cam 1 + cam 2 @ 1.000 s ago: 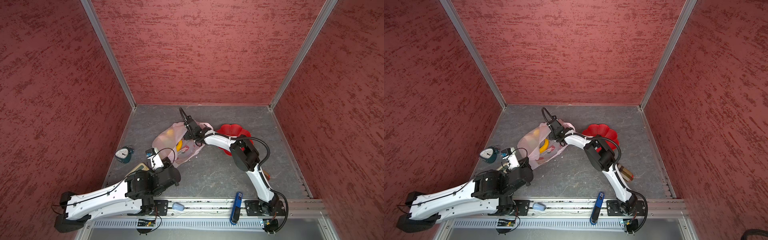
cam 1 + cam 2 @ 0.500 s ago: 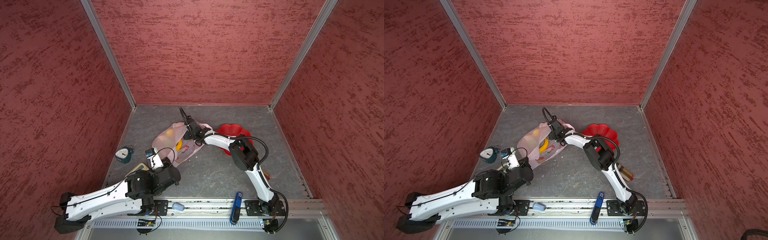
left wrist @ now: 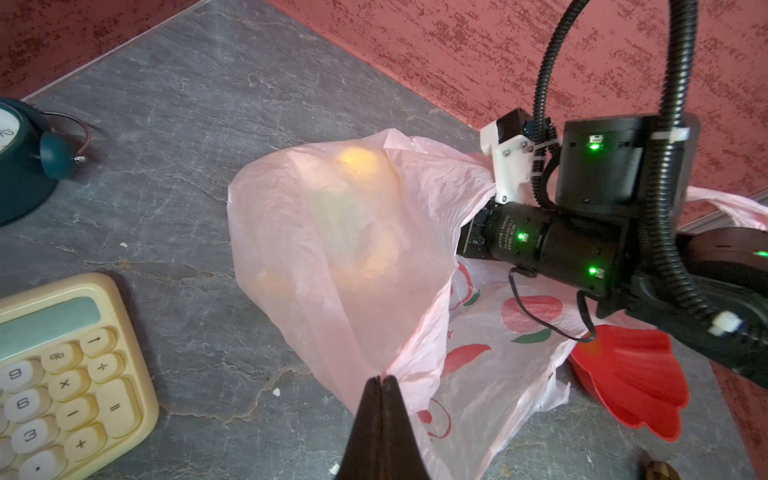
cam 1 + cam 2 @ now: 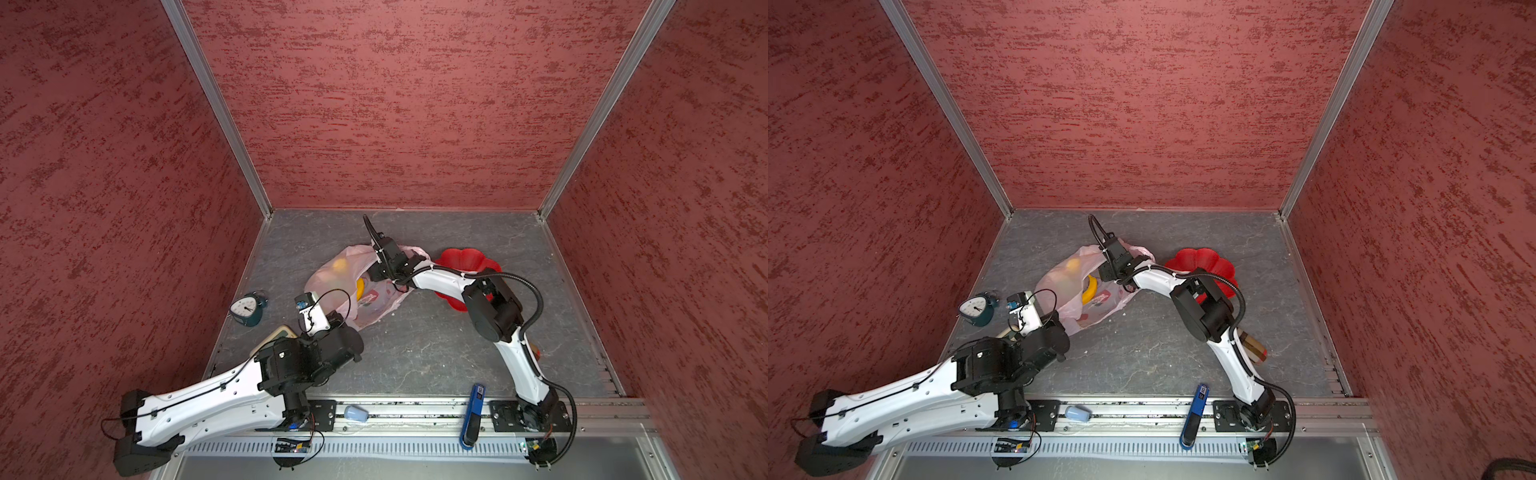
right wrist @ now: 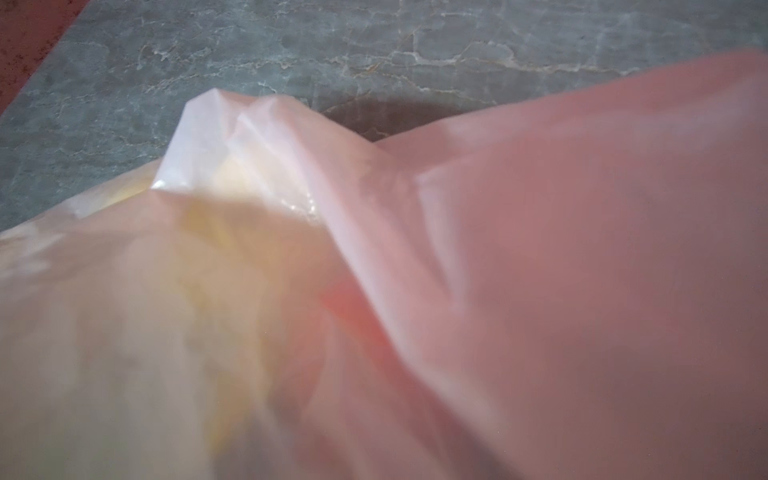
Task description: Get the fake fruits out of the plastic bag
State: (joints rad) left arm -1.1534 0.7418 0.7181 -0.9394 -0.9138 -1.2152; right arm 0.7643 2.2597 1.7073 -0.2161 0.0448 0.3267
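Where the plastic bag (image 4: 332, 282) is: lying crumpled mid tabletop (image 4: 415, 345), right next to the red flower dish (image 4: 465, 259).
Fake fruits (image 3: 365, 257): the ones I can make out are all inside the bag, showing through the pink film. The yellow banana (image 4: 1089, 289) is near the mouth and the yellow round fruit (image 4: 1073, 264) is deeper in, toward the back wall.
Left claw (image 3: 380, 380): clenched tight on a fold of the bag's rim, with the film drawn taut up to the tips.
Right claw (image 4: 1105, 272): poked into the bag's mouth from the dish side. The tips are buried in plastic and its wrist view is just blurry pink film, so I can't tell if it's released or grasping anything.
Other stuff: teal alarm clock (image 4: 247, 309) and cream calculator (image 3: 62, 353) on the left, clear of the bag.
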